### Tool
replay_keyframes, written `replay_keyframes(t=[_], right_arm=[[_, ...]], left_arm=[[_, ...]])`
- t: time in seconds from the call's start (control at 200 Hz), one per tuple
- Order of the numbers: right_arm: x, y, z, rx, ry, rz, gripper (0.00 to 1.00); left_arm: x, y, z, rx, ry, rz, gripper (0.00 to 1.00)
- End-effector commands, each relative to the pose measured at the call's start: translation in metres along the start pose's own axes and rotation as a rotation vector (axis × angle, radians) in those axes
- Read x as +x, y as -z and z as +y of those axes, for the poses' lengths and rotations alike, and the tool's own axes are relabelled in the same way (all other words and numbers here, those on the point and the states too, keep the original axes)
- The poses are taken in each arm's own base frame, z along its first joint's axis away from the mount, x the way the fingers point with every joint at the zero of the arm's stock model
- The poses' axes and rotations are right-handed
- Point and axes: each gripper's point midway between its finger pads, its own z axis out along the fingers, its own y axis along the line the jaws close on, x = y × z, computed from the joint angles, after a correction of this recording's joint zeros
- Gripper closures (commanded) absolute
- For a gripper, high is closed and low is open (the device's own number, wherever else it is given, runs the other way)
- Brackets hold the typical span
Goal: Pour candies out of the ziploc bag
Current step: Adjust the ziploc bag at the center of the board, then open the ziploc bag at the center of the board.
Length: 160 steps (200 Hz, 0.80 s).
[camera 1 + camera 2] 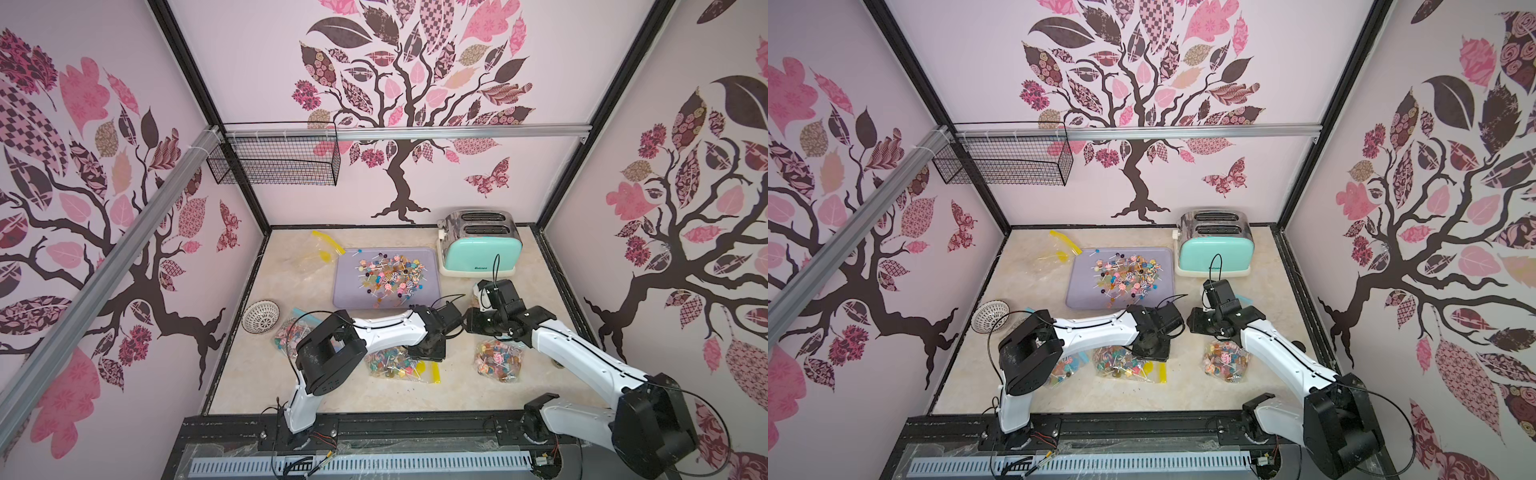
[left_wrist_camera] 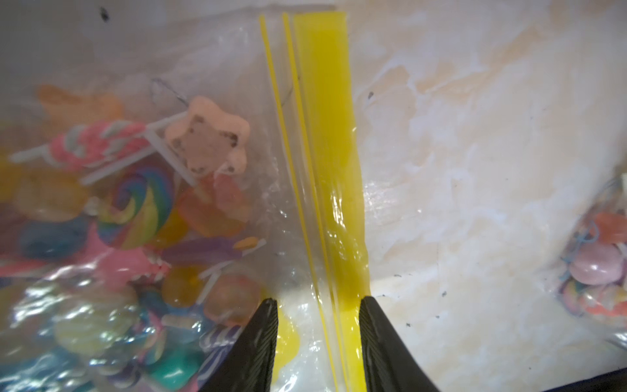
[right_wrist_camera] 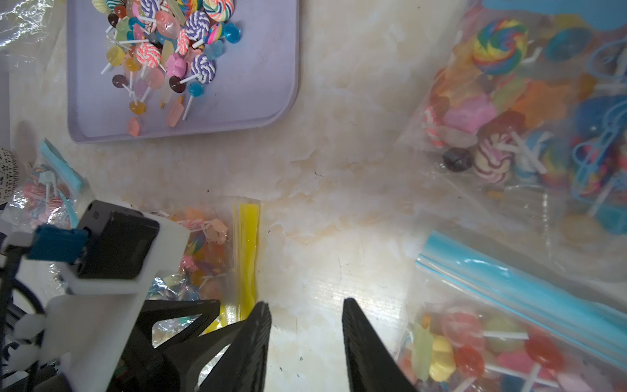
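A clear ziploc bag (image 1: 392, 362) with a yellow zip strip (image 2: 325, 135) lies flat on the table near the front, full of candies (image 2: 135, 203). They are small lollipops and sweets on white sticks. My left gripper (image 2: 317, 302) points down over the bag's mouth end. Its jaws are open and straddle the yellow strip, with one finger (image 2: 373, 325) touching the strip's edge. My right gripper (image 3: 305, 305) hangs open just beside that strip over bare table, with nothing between its fingers. In both top views the wrists hide the fingertips.
A lilac tray (image 1: 349, 291) behind the grippers holds a loose heap of candies (image 1: 390, 274). Two filled blue-zip bags (image 3: 509, 101) (image 1: 498, 359) lie right, another (image 1: 286, 332) left by a white bowl (image 1: 261, 316). An empty bag (image 1: 316, 253) and a mint toaster (image 1: 478, 249) stand at the back.
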Motion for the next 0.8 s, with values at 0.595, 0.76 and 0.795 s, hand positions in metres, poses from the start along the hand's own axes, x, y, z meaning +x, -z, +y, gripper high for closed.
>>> replay_keyframes(t=[0.595, 0.76, 0.795], right_arm=[[0.004, -0.003, 0.002, -0.031, 0.010, 0.010, 0.66], [0.006, -0.004, 0.003, -0.034, 0.011, 0.016, 0.66], [0.005, -0.005, 0.003, -0.036, 0.011, 0.017, 0.66]], left_arm=[[0.008, -0.018, -0.010, 0.003, -0.001, 0.036, 0.75], [0.006, -0.010, -0.014, 0.023, -0.001, 0.024, 0.81], [0.005, -0.009, -0.015, 0.029, -0.001, 0.021, 0.81]])
